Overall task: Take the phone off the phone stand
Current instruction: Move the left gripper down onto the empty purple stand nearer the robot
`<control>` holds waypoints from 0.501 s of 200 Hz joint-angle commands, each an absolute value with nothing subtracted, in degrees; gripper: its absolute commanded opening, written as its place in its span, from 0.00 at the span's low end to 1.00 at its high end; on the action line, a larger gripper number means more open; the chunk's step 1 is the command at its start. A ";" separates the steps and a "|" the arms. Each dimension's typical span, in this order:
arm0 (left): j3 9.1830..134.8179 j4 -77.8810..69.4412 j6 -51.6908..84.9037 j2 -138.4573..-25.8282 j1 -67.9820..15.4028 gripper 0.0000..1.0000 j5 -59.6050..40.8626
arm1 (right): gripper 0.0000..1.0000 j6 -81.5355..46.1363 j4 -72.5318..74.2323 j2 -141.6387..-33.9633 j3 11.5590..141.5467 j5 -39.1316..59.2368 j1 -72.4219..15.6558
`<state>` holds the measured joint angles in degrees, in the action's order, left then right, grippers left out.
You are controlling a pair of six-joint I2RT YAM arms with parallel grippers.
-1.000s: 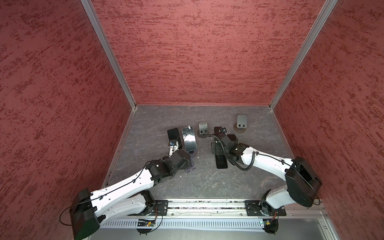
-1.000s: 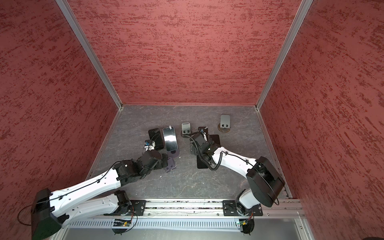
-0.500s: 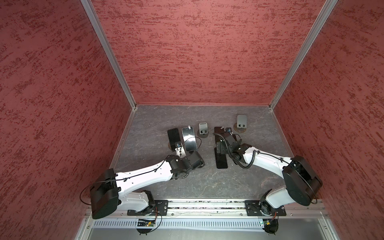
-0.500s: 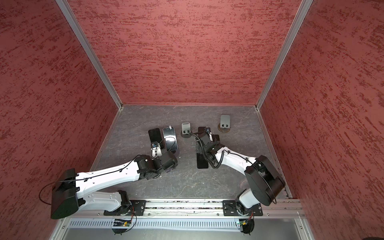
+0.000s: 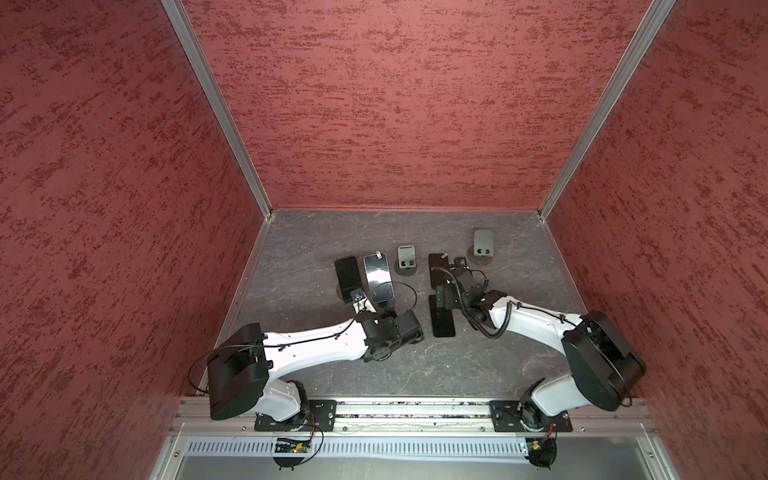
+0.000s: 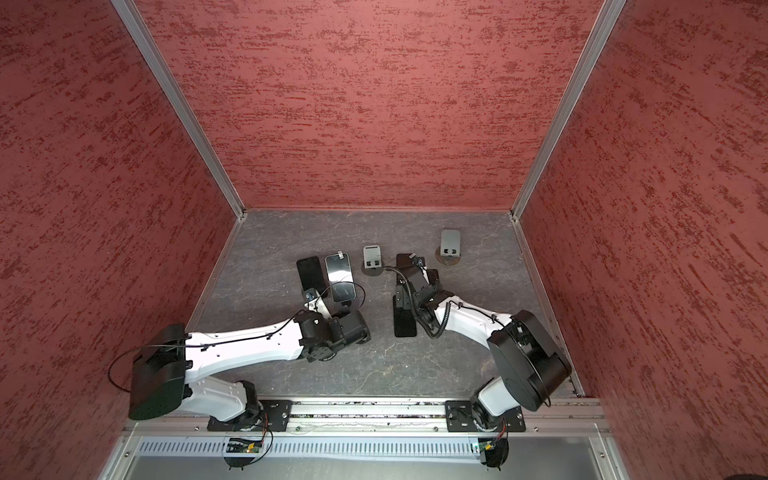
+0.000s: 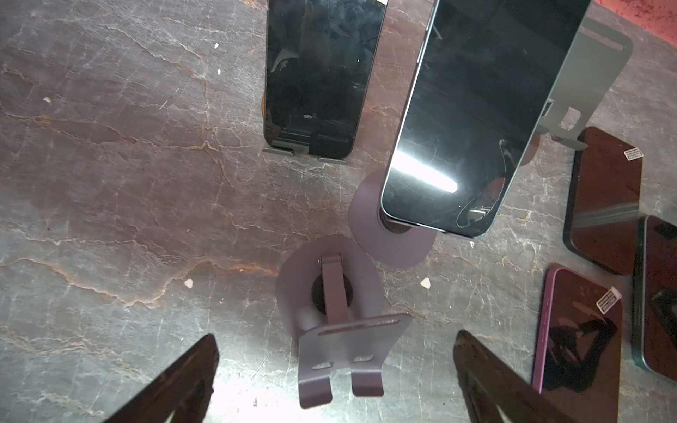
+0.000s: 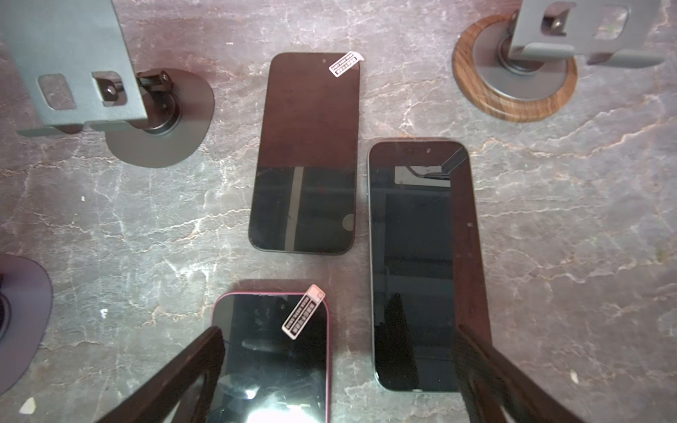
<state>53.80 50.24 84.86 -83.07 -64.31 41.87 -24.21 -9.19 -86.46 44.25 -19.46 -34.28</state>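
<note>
Beside the black phone (image 8: pixel 306 154) (sticker at one corner) lay a larger dark phone (image 8: pixel 421 263); a pink-edged phone (image 8: pixel 271 351) lay off its plain end; a grey stand (image 8: pixel 73 73) and a wood-ringed stand (image 8: pixel 520 77) flanked it, apart.

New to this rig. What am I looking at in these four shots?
Two white robot arms, left arm and right arm, are bolted at a grey table. Two pictures look down from overhead, and two come from cameras on the wrists. Two phones lean on stands: a dark phone and a shiny phone. Three flat phones lie near the right arm. Three stands are empty, among them a purple stand. Both arms' jaws stand open, holding nothing.
</note>
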 commanded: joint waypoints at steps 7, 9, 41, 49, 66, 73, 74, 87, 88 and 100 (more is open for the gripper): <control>55.60 45.61 81.59 -85.23 -63.24 0.99 40.97 | 0.99 -23.62 -6.42 -84.95 42.57 -17.74 -32.98; 55.74 45.37 81.09 -85.47 -63.09 0.99 40.67 | 0.99 -23.64 -6.24 -84.94 42.55 -17.64 -32.90; 58.47 46.48 79.20 -89.62 -62.40 0.99 38.22 | 0.99 -23.12 -5.69 -84.76 41.56 -16.61 -31.86; 58.98 46.89 79.08 -90.50 -62.25 0.99 37.62 | 0.99 -23.11 -5.79 -84.56 41.28 -16.52 -31.46; 59.41 47.02 79.05 -91.77 -62.23 0.98 36.63 | 0.99 -23.11 -5.36 -83.80 40.59 -15.88 -30.82; 59.41 47.11 79.14 -92.15 -62.23 0.98 36.47 | 0.99 -23.16 -5.09 -83.56 40.16 -15.61 -30.60; 59.37 47.11 79.21 -92.22 -62.23 0.98 36.38 | 0.99 -23.18 -5.05 -83.57 40.12 -15.58 -30.55; 59.41 47.48 79.64 -92.76 -62.23 0.97 35.96 | 0.99 -23.20 -4.71 -83.58 39.73 -15.14 -30.10; 59.41 47.56 79.68 -92.78 -62.23 0.97 36.00 | 0.99 -23.29 -4.73 -83.58 39.64 -15.13 -30.08; 59.13 48.21 81.10 -93.07 -62.16 0.96 36.06 | 0.99 -23.21 -4.66 -81.50 39.39 -14.90 -29.68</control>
